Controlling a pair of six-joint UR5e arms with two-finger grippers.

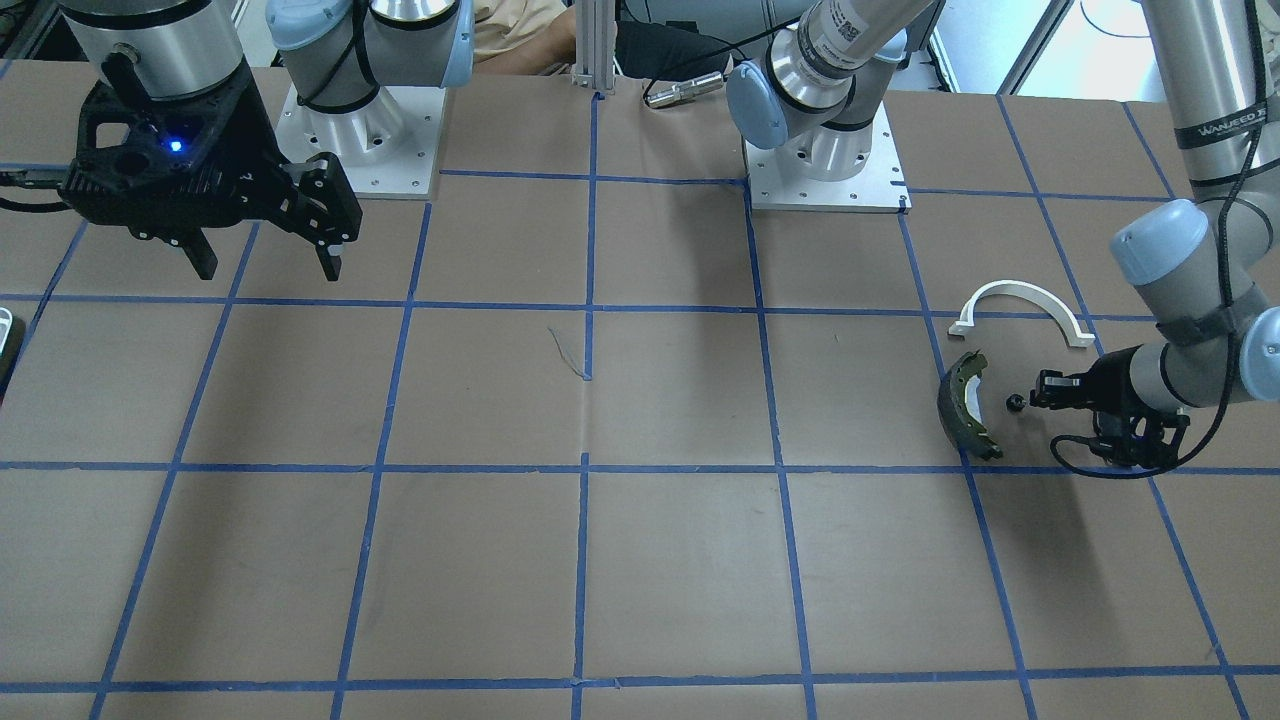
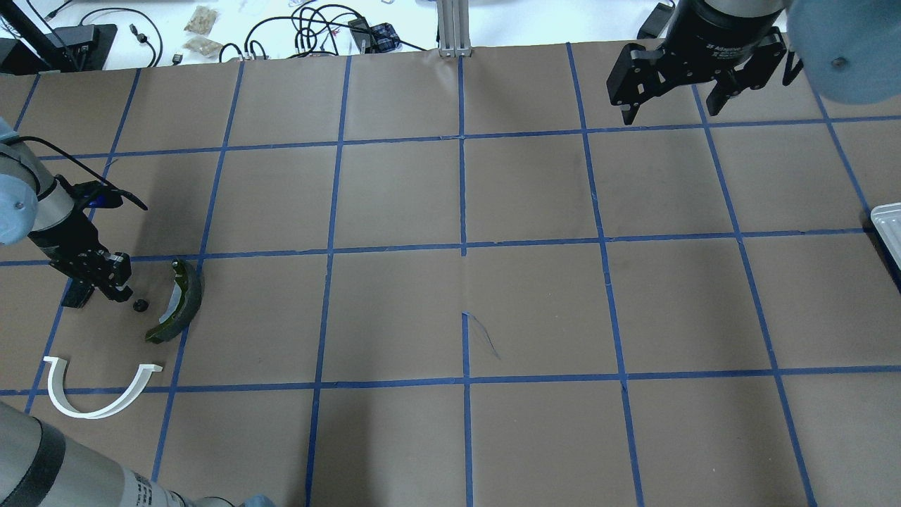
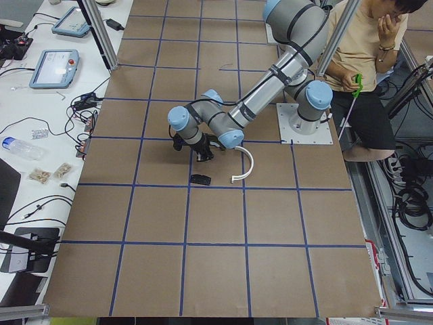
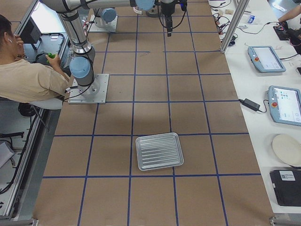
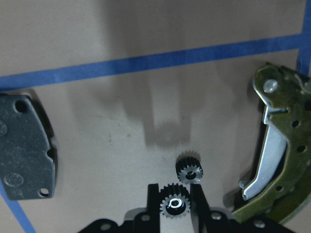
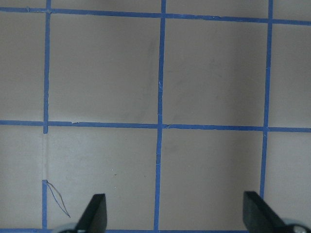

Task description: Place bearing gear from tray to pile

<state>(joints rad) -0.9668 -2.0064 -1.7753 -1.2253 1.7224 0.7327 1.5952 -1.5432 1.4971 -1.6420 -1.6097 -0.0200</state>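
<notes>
My left gripper (image 5: 175,190) is low over the table, shut on a small black bearing gear (image 5: 175,206) with a shiny bore. A second small black gear (image 5: 188,168) lies on the paper just past the fingertips and also shows in the overhead view (image 2: 140,305). The pile lies around it: an olive-green brake shoe (image 5: 284,160) (image 2: 177,303), a flat black pad (image 5: 24,145), and a white arched strip (image 2: 98,398) (image 1: 1025,298). My right gripper (image 2: 669,105) (image 6: 177,213) is open and empty, high over the far side of the table.
A silver ribbed tray (image 4: 159,150) lies on the robot's right end of the table, with nothing visible in it; its edge shows in the overhead view (image 2: 888,229). Both arm bases (image 1: 825,170) stand at the robot's side. A person sits behind the robot.
</notes>
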